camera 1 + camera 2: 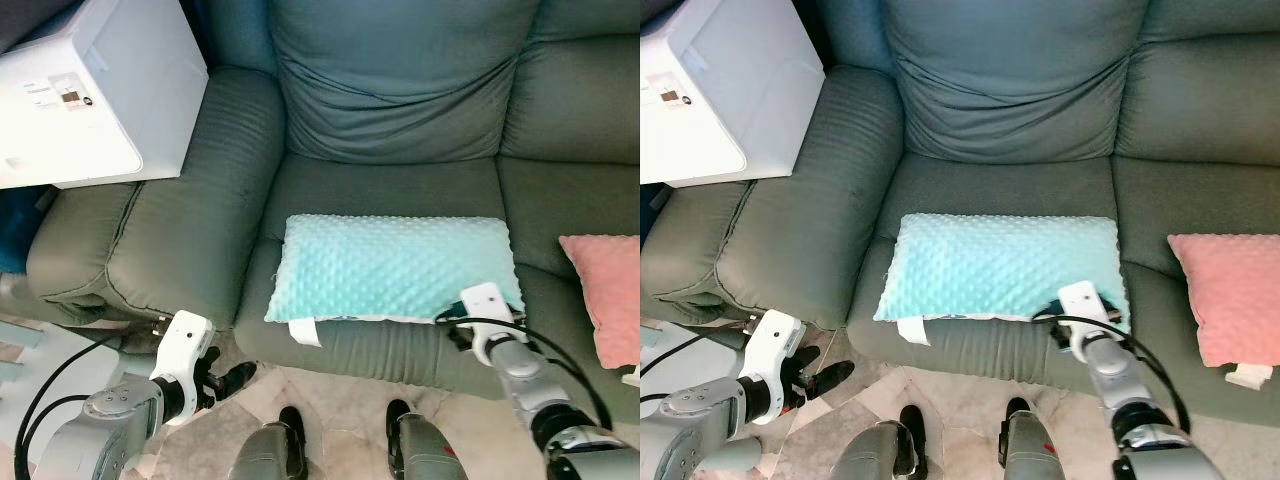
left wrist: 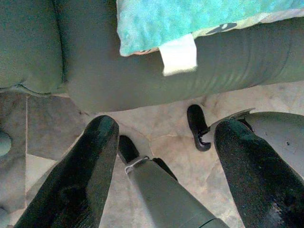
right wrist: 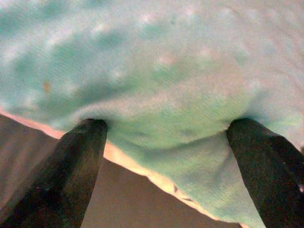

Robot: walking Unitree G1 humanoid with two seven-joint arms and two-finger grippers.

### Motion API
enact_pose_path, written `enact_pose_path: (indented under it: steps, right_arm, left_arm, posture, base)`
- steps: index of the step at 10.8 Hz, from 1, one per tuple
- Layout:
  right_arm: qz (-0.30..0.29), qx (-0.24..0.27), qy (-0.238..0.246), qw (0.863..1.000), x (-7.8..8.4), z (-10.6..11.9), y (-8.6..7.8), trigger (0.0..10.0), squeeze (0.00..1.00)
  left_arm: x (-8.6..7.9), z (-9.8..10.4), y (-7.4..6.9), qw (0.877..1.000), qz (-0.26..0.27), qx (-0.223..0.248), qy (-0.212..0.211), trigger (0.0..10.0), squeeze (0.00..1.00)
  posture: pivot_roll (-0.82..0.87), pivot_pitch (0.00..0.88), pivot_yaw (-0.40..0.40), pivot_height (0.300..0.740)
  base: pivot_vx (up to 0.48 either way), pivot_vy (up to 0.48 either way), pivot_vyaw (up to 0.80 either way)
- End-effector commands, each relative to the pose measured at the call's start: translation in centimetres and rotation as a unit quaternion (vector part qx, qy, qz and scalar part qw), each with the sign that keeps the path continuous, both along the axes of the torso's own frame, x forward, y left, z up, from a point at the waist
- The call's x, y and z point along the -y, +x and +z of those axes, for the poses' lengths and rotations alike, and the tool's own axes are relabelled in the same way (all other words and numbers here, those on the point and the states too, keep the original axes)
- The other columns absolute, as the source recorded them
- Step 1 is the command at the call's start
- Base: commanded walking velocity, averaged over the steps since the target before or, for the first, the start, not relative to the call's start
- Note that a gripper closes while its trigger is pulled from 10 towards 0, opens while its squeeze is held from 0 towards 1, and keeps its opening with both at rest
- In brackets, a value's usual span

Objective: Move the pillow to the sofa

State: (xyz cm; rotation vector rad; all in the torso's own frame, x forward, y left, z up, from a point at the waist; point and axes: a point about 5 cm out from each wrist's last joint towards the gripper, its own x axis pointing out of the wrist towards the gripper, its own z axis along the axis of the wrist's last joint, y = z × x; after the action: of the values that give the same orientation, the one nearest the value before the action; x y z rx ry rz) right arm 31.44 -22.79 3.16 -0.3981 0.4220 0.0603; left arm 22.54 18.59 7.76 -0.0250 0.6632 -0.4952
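Observation:
A teal dotted pillow (image 1: 395, 265) lies flat on the grey-green sofa's (image 1: 390, 190) left seat cushion, a white tag hanging over the front edge. My right gripper (image 3: 166, 128) is at the pillow's near right corner, open, its fingers (image 3: 80, 156) spread wide and pressed against the teal fabric (image 3: 166, 85) that bulges between them. My left gripper (image 1: 235, 378) hangs low in front of the sofa's left armrest, open over the tiled floor. In the left wrist view it (image 2: 164, 126) faces the pillow's near left corner (image 2: 190, 19) from below.
A white box-like appliance (image 1: 90, 90) sits at the upper left by the left armrest. A pink pillow (image 1: 605, 290) lies on the right seat. My feet (image 1: 290, 425) stand on the tiled floor close to the sofa front.

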Motion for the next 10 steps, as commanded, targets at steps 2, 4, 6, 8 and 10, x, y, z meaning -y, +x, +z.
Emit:
enact_pose_path:
  steps: [2,4,6,8,10]
  right_arm:
    - [0.020,-0.009,0.045,0.999,-1.6,-1.3,-1.0,10.0,0.00]
    - [0.064,0.024,0.077,0.995,-2.9,-1.2,-1.8,10.0,0.00]
    - [0.062,0.071,0.112,0.989,-3.3,0.2,-2.7,10.0,0.00]
    - [0.094,0.087,0.122,0.984,-4.2,1.3,-4.0,10.0,0.00]
    - [0.108,0.108,0.135,0.979,-5.1,2.9,-4.7,10.0,0.00]
  left_arm:
    - [-1.3,-1.1,-0.7,0.999,0.021,-0.022,0.011,10.0,0.00]
    - [-0.9,-1.6,0.5,1.000,0.022,-0.012,0.010,10.0,0.00]
    - [0.2,-1.6,2.5,1.000,0.020,0.011,-0.003,10.0,0.00]
    - [1.1,-1.0,4.1,0.999,0.015,0.036,-0.017,10.0,0.00]
    - [1.8,-0.3,4.8,0.997,0.021,0.058,-0.036,10.0,0.00]
  posture:
    - [0.05,0.349,0.137,0.740]
    - [-0.01,0.322,0.113,0.740]
    - [-0.08,0.276,0.091,0.740]
    - [-0.13,0.230,0.071,0.740]
    - [-0.16,0.189,0.054,0.740]
  base:
    - [0.000,0.000,0.00]
    - [0.000,0.000,0.00]
    - [0.000,0.000,0.00]
    - [0.000,0.000,0.00]
    - [0.000,0.000,0.00]
